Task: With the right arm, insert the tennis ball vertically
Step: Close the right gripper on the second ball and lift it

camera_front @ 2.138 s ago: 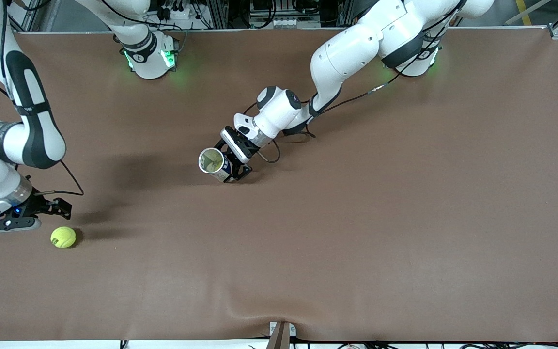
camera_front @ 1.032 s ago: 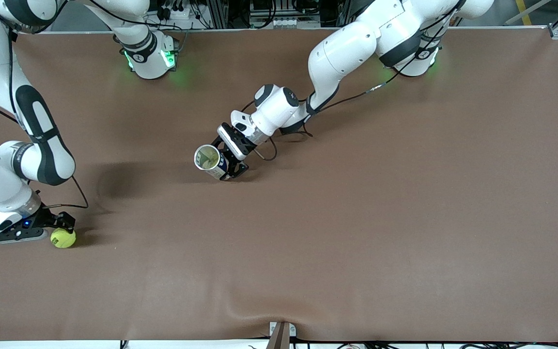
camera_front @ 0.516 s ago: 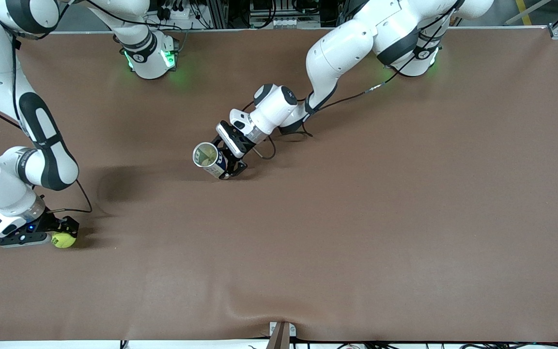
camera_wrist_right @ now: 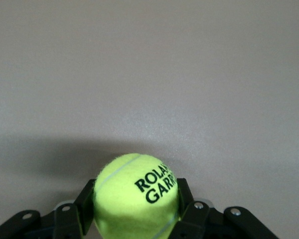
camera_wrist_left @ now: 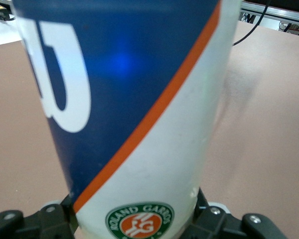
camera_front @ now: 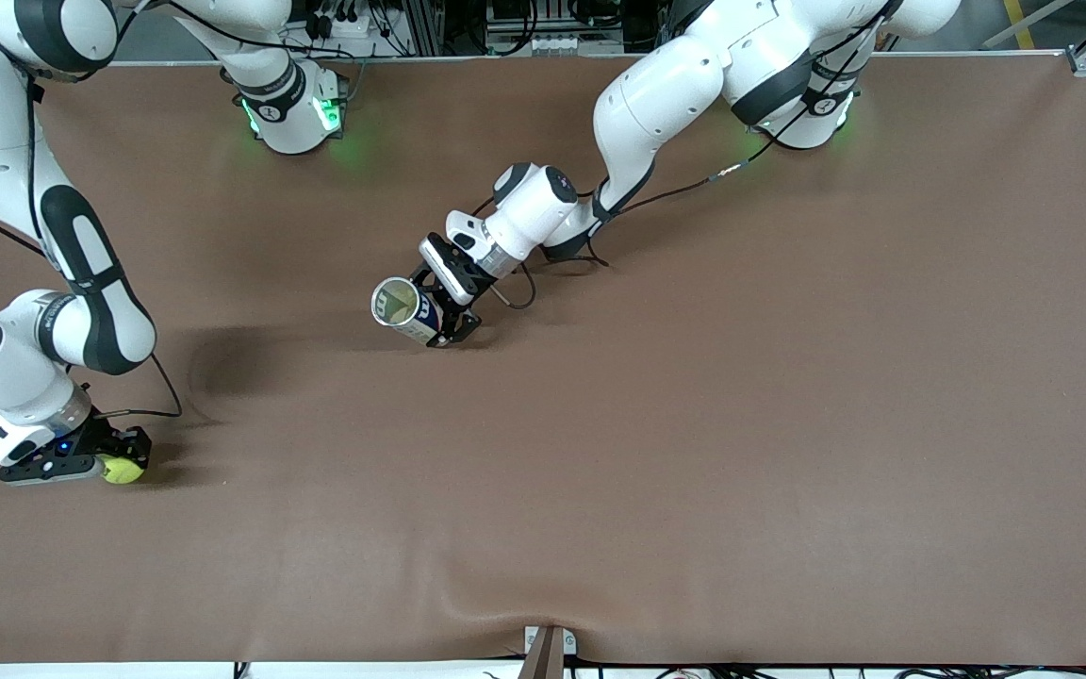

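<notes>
So nearest the front camera, down at the right arm's end of the tabletop (camera_front: 694, 490), the tennis ball (camera_front: 124, 469) is sat right on the surface with the right gripper (camera_front: 114, 457) lowered around it. In the right wrist view the ball (camera_wrist_right: 136, 194) is bracketed by a finger (camera_wrist_right: 85, 201) on either side, and the jaws look closed in against the felt, or as good as. Whether it's properly squeezed or just touched can't be told for sure, but it's read here as a grip being taken. The ball isn't lifted yet, and the low approach makes sense for a pick straight off the surface.

A ball has no long axis, so no pointing direction is worth giving; the printed lettering is just turned toward the wrist camera.

Farther from the front camera, near the middle of the tabletop, the can (camera_front: 403, 308) is held by the left gripper (camera_front: 444, 316), jaws clamped on its lower body. In the left wrist view the blue and white can (camera_wrist_left: 134, 109) fills the picture, with fingers (camera_wrist_left: 209, 219) pressed against its sides. Its open mouth is turned up toward the front camera, so the long axis is run roughly upright with a slight lean. That's presumably so the ball can be dropped in from above, with the can steadied against tipping.
</notes>
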Robot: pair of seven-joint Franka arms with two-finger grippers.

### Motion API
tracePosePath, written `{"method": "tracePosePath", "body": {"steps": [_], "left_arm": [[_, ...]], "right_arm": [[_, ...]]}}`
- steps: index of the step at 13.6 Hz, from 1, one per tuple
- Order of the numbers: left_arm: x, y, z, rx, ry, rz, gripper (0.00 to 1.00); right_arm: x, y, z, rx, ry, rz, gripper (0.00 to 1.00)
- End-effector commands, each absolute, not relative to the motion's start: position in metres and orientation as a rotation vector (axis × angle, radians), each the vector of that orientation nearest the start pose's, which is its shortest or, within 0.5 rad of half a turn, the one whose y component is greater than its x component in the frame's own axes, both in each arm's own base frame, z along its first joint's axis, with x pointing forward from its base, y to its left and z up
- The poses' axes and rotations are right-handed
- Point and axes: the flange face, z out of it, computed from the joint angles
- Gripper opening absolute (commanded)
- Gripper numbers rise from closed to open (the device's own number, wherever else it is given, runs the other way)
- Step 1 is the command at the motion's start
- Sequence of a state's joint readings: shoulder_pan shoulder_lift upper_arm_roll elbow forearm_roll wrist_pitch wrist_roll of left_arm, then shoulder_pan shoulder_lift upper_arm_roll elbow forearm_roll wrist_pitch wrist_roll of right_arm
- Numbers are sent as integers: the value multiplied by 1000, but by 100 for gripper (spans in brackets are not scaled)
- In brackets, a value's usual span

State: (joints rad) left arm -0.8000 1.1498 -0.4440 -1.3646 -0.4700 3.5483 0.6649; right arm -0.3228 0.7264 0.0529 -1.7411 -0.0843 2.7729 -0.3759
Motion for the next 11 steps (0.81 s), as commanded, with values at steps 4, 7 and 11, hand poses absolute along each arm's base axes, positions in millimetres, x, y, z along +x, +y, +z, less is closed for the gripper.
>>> {"method": "tracePosePath", "body": {"steps": [4, 7, 11], "left_arm": [[397, -637, 159, 2128, -1017, 1100, 88], [397, -636, 158, 2131, -1011, 1096, 88], [399, -635, 157, 2136, -1007, 1095, 85]], "right_arm": [[676, -164, 245, -3182, -330, -379, 16], [667, -138, 316, -3116, -272, -213, 16], [641, -121, 394, -3094, -233, -56, 16]]}}
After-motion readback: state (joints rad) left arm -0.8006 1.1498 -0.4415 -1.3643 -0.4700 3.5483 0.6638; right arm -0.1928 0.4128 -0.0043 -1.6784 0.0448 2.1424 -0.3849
